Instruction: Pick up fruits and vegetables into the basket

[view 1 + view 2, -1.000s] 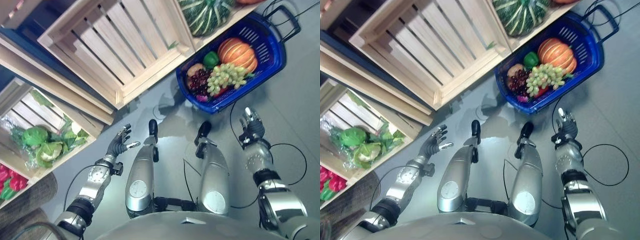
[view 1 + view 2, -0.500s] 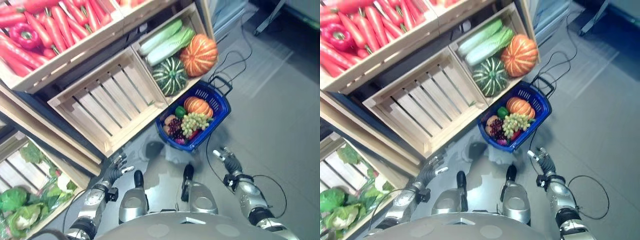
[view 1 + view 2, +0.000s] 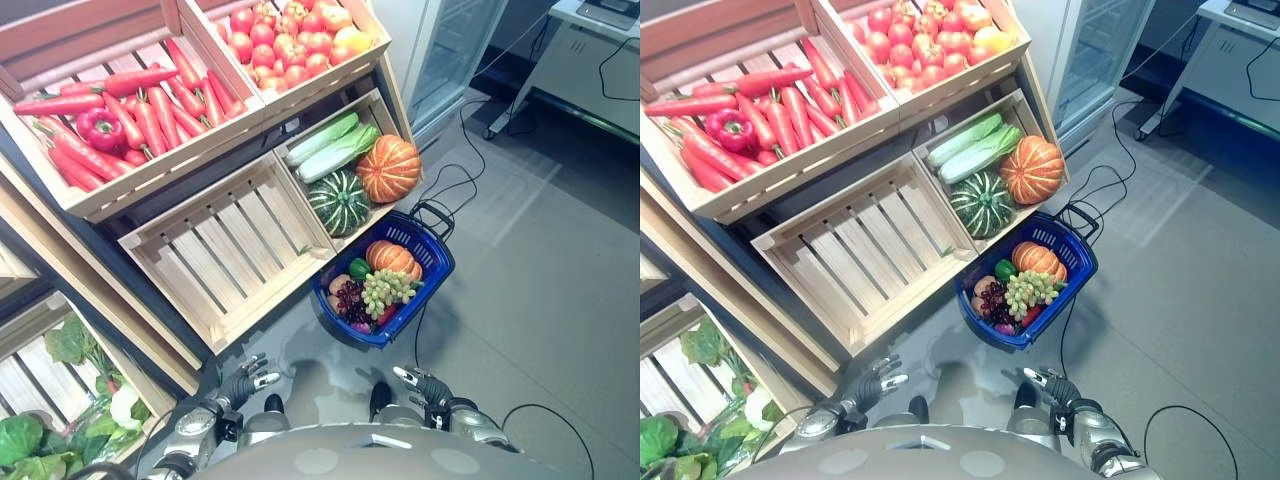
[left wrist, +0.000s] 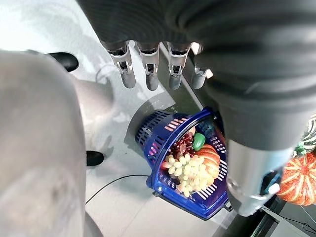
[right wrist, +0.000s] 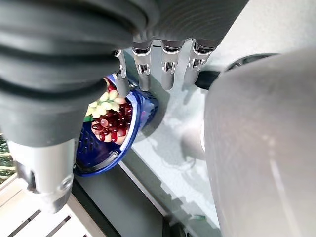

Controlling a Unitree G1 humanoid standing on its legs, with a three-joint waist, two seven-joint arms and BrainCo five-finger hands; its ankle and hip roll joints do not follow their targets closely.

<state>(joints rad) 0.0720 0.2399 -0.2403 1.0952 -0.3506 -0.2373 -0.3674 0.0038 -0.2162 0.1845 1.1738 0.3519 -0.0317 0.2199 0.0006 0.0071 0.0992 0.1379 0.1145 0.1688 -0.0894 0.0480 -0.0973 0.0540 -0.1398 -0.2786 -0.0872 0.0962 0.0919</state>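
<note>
Grey shop floor, blue basket (image 3: pixel 436 262) holding green grapes (image 3: pixel 386 290), left hand (image 3: pixel 244 380) and right hand (image 3: pixel 424 384) spread, empty

Bare grey floor (image 3: pixel 540 250) lies open around my basket (image 3: pixel 432 262) on its right. Wooden crates (image 3: pixel 225 240) wall its far-left side, touching it.

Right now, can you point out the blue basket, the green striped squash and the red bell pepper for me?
blue basket (image 3: pixel 437 262): left eye view, on its bare far wall.
green striped squash (image 3: pixel 339 203): left eye view, middle of its rind.
red bell pepper (image 3: pixel 731 129): right eye view, middle of its body.
</note>
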